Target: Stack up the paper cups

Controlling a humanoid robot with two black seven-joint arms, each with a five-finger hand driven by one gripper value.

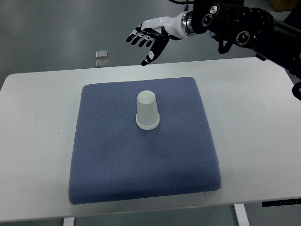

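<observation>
While you watch the top view, note these:
Right hand: black-and-white fingered right hand (146,40) hangs beyond the far edge of the white rectangular table (254,117), fingers spread and relaxed, holding nothing.
Cups: white paper cup stack (147,110) sits upside down, nested, slightly above the centre of the blue textured fabric cushion (117,160).
Cushion: lies mid-table, well apart from the hand.
Floor: small grey square objects (101,57) beyond the table's far edge.
</observation>
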